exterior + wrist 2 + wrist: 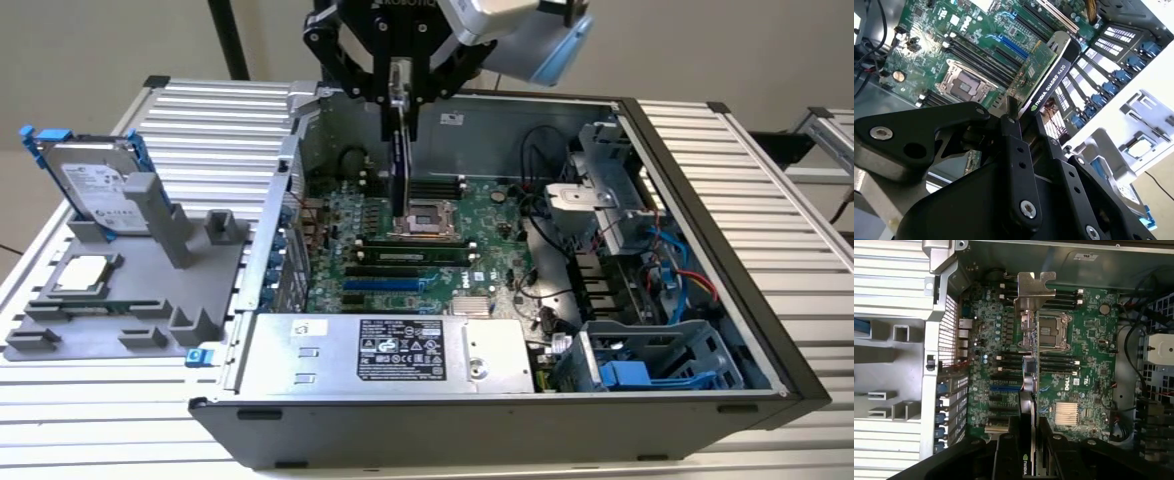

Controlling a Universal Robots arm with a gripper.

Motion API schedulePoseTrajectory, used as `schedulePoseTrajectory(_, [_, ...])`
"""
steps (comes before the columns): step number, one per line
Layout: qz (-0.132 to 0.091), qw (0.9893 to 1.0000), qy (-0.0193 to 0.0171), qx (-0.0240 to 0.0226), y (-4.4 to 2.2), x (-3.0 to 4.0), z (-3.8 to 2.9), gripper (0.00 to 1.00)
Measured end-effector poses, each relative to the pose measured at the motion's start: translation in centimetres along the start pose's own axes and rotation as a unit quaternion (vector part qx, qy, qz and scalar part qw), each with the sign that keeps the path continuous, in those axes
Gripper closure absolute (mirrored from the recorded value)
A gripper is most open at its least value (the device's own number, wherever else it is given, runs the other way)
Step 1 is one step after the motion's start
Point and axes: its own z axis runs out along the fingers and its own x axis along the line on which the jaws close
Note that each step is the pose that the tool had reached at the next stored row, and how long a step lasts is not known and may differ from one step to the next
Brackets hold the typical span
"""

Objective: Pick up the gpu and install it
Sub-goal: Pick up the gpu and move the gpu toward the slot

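Gripper (400, 115) jaws: clamping on the gpu (1046, 82), pinching both faces, card edge-on in the exterior view with silver bracket (1031, 292) up by the fingers. Hanging over the motherboard (441, 260) inside the open computer case (694, 250), not yet seated in the expansion slots (390, 285). Standing beyond, at the exterior view's left, on a grey tray (80, 330): hard drive (100, 190).

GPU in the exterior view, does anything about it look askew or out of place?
Nothing damaged. The gpu hangs on end from the jaws, silver bracket up by the fingers, not lying along a slot.
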Motion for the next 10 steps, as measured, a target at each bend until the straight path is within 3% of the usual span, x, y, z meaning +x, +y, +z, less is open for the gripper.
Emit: schedulePoseTrajectory(10, [0.0, 1.0, 0.0, -0.0001, -0.01, -0.35, 0.01, 1.0])
